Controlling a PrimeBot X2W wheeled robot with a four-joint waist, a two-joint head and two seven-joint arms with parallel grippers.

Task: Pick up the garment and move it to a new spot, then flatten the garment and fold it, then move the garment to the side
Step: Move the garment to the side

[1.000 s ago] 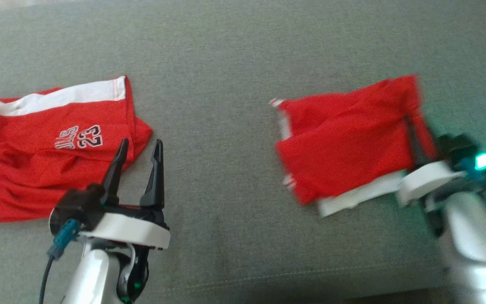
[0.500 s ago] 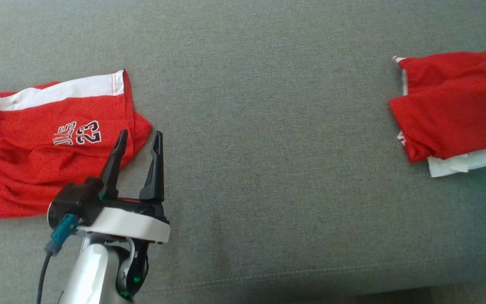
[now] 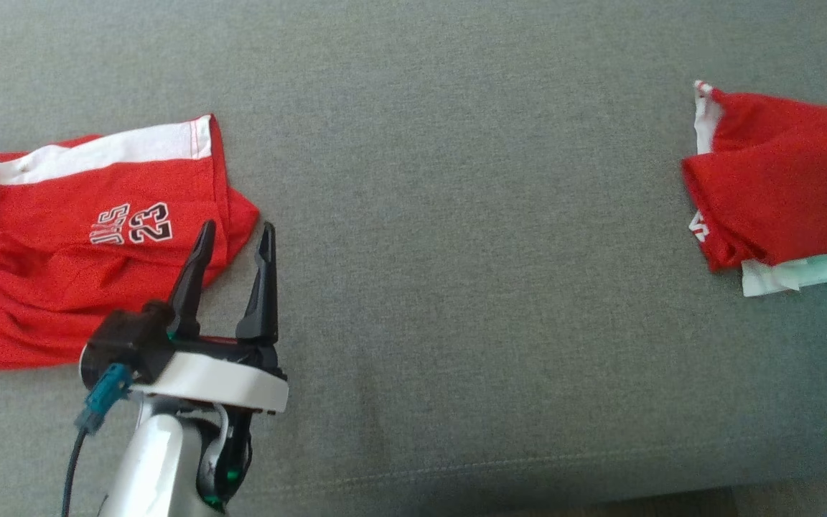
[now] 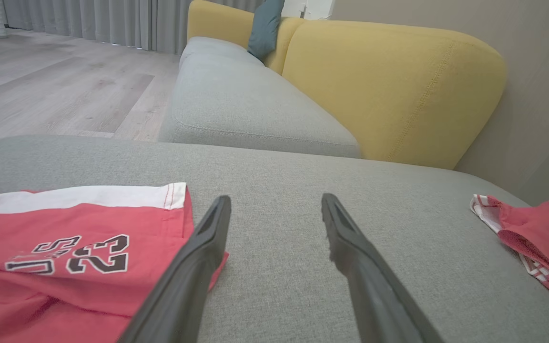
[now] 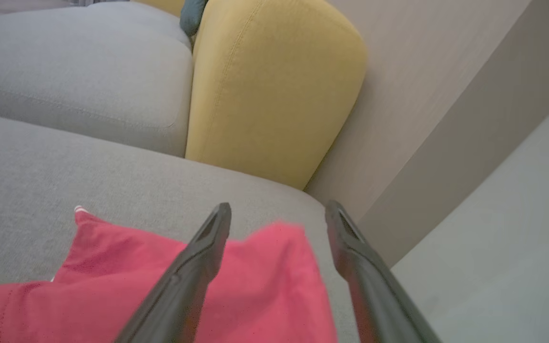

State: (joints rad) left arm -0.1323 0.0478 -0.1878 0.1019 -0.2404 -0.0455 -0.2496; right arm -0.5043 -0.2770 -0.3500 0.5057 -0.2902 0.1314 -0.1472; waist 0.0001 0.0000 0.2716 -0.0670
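A folded red and white garment lies at the far right of the grey sofa seat, partly cut by the head view's edge. In the right wrist view my right gripper stands open just above that garment, nothing between its fingers. Another red garment, with a white band and "23" on it, lies spread at the left. My left gripper is open beside its right corner, empty. The left wrist view shows this gripper, the "23" garment and the folded garment.
A yellow backrest stands behind the seat, with a teal cushion and a wooden floor beyond. The backrest meets a beige wall near the right gripper. The seat's front edge runs along the bottom.
The folded garment slid from centre-right to the far right edge. The right gripper, shut on it a second ago, has left the head view and let go. The left arm stayed put.
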